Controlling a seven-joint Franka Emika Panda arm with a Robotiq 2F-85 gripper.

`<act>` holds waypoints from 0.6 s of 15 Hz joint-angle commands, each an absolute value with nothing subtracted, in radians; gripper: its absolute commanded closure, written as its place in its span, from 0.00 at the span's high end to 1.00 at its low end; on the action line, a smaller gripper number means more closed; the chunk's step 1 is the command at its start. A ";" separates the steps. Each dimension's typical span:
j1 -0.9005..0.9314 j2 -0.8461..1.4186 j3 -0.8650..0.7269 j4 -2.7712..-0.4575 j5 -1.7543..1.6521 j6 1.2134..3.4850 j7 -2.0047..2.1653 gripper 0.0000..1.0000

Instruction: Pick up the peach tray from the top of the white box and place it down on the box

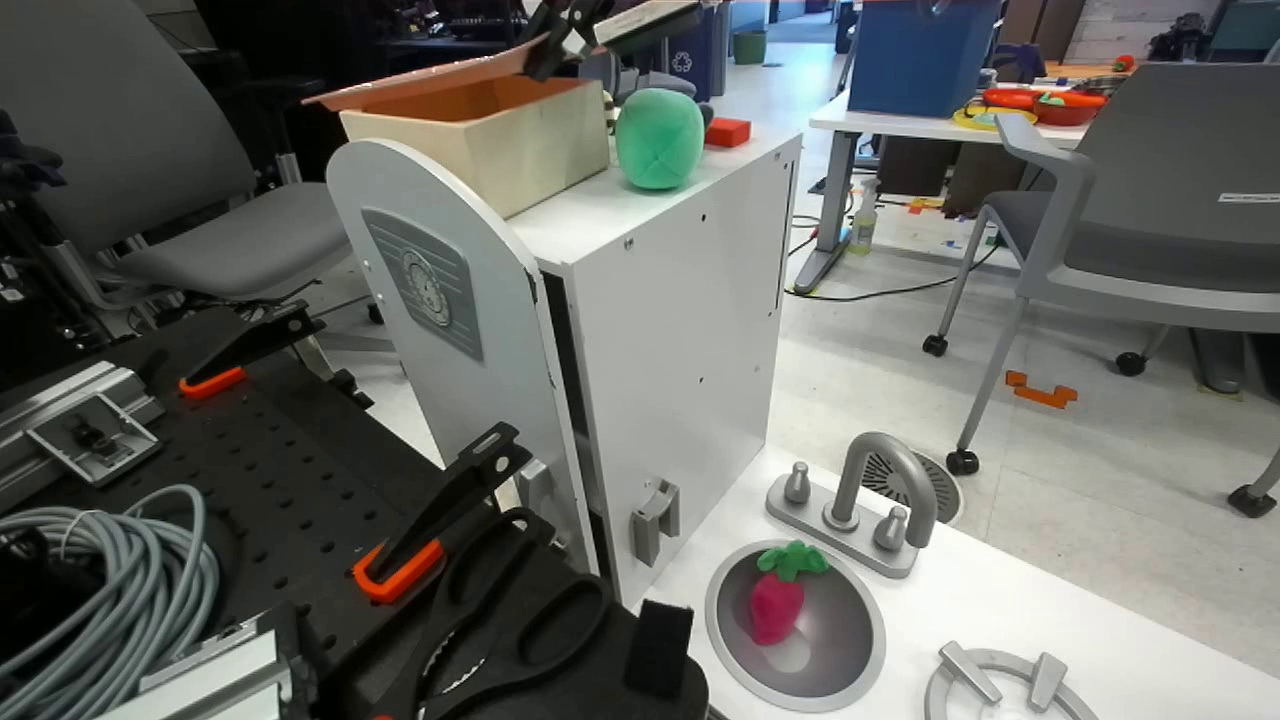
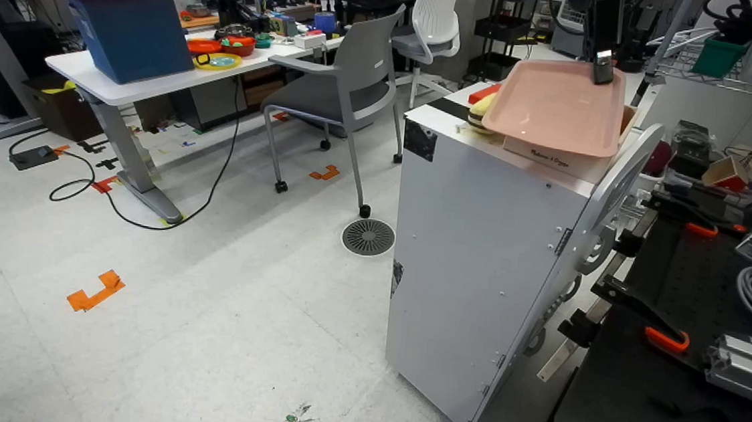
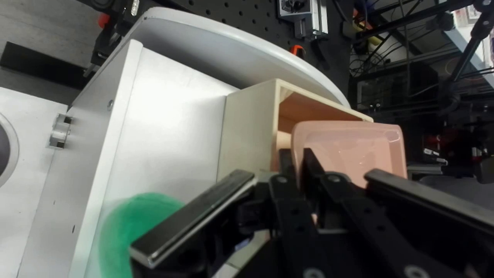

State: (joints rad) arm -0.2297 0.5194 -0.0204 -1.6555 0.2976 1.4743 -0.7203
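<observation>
The peach tray [image 1: 450, 72] [image 2: 558, 108] [image 3: 355, 150] is tilted over a cream open-topped wooden box [image 1: 540, 150] [image 3: 251, 127], which stands on top of the white box [image 1: 690, 260] [image 2: 479, 259] [image 3: 173, 127]. My gripper [image 1: 545, 60] [image 2: 603, 68] [image 3: 299, 156] is shut on one edge of the tray, the rim passing between its black fingers in the wrist view. In an exterior view the tray's gripped side is higher, and a dark gap shows beneath it. Whether its lower edge touches the wooden box I cannot tell.
Beside the wooden box sit a green round object [image 1: 660, 140] [image 3: 135, 231], a red block [image 1: 727, 132] and a yellow item [image 2: 481, 112]. An arched panel [image 1: 420, 170] rises at the white box's end. A sink [image 1: 840, 660] with a faucet [image 1: 880, 480] lies below.
</observation>
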 commanded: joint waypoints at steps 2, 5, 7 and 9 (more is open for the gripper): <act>-0.232 0.518 -0.020 -1.649 0.291 1.492 -0.710 0.02; -0.227 0.512 -0.017 -1.649 0.293 1.493 -0.706 0.02; -0.225 0.504 -0.013 -1.647 0.301 1.493 -0.708 0.02; -0.225 0.502 -0.008 -1.640 0.312 1.489 -0.709 0.02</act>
State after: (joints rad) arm -0.2271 0.5142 -0.0150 -1.6450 0.3046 1.4743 -0.7202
